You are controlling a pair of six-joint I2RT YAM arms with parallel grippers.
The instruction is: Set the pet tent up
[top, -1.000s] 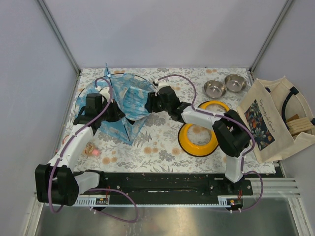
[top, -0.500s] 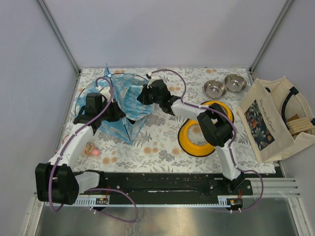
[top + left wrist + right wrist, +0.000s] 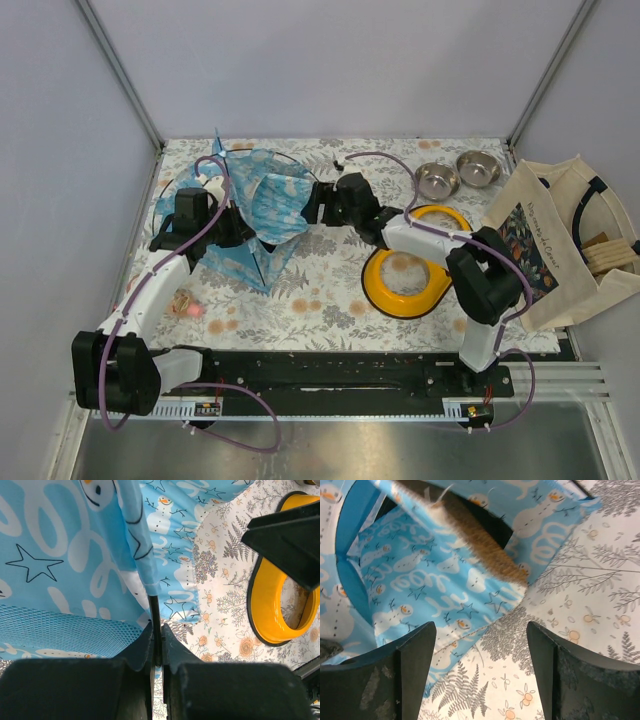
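The pet tent (image 3: 255,205) lies crumpled at the back left of the floral cloth, light-blue fabric with snowman print. My left gripper (image 3: 225,228) is at its left side. In the left wrist view the left gripper (image 3: 157,645) is shut on a thin black pole (image 3: 155,615) that runs up into a fabric sleeve (image 3: 135,540). My right gripper (image 3: 315,203) is just right of the tent. In the right wrist view the right gripper (image 3: 480,650) is open and empty above the cloth, with the tent's printed fabric (image 3: 435,590) and a brown fuzzy panel (image 3: 480,540) ahead of it.
A yellow ring-shaped dish (image 3: 405,270) lies right of centre, under the right arm. Two steel bowls (image 3: 437,180) (image 3: 478,168) stand at the back right. A canvas tote bag (image 3: 560,245) stands at the right edge. A small pink toy (image 3: 185,305) lies at front left.
My right gripper reached left against the tent, then drew back to the right and now stands just off its edge. The left gripper has stayed on the pole.
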